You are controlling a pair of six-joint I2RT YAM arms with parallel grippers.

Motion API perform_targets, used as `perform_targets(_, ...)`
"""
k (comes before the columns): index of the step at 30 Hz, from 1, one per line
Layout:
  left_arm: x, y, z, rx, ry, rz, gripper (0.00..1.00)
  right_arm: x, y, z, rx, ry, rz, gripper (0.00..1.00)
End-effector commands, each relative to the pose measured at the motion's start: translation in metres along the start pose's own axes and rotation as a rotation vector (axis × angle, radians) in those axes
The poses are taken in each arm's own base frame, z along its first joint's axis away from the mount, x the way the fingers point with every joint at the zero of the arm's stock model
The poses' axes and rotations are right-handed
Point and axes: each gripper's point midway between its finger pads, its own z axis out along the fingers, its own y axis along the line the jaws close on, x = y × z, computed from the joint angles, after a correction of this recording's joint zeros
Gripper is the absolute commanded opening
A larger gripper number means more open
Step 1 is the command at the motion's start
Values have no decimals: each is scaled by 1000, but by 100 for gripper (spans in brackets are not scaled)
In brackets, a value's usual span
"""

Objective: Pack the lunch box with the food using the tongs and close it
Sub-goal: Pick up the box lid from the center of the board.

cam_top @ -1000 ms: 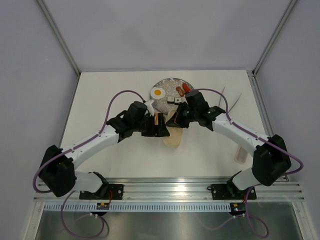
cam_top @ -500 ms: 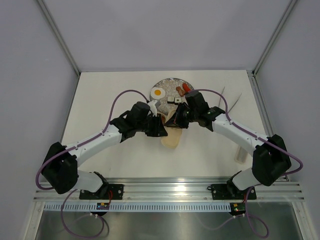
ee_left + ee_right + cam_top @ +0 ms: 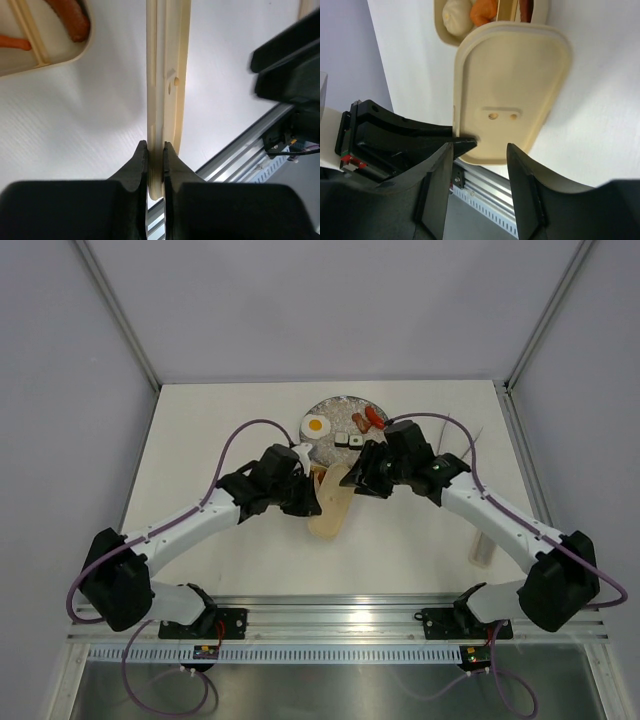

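On the near side of the lunch box point(image 3: 60, 52), the left gripper point(image 3: 155, 147) is pressed together on the rim of the cream lid point(image 3: 167, 75), which is held tilted on edge, not flat. The right gripper point(image 3: 480, 150) is spread, one finger on either side of the lid's lower edge; contact cannot be told. Inside the lunch box, one sausage point(image 3: 70, 17), an orange carrot piece point(image 3: 482, 11) and a beige ball point(image 3: 456, 15) are packed. Beyond the lunch box, on the round silver plate point(image 3: 335, 410), a fried egg point(image 3: 316, 425), sushi rolls point(image 3: 348, 440) and further sausages point(image 3: 365, 420) are not yet packed. The step is judged as closing, although packing looks unfinished. For the next move, the lid would have to be tipped flat, squared with the lunch box outline, lowered and pressed down, with the right gripper kept clear. The pinch is shown by both wrist views. The lid's broad face with its two small holes is shown best by the right wrist view. The plate leftovers are shown only from the top, where the lunch box is mostly hidden under the grippers.
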Motion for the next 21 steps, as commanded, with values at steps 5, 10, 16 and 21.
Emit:
perform_targets(5, -58, 17, -47, -215, -193, 116, 0, -40, -31, -62, 158, -211, -70, 55)
perform_targets(10, -69, 42, -75, -420, -205, 109, 0, -42, -54, -78, 197, -247, -49, 55)
perform_targets(16, -81, 48, -95, -504, -231, 128, 0, -42, -63, -79, 216, -252, -51, 55)
perform_targets(21, -88, 51, -96, -513, -239, 262, 0, -39, -56, -74, 171, -221, -71, 55)
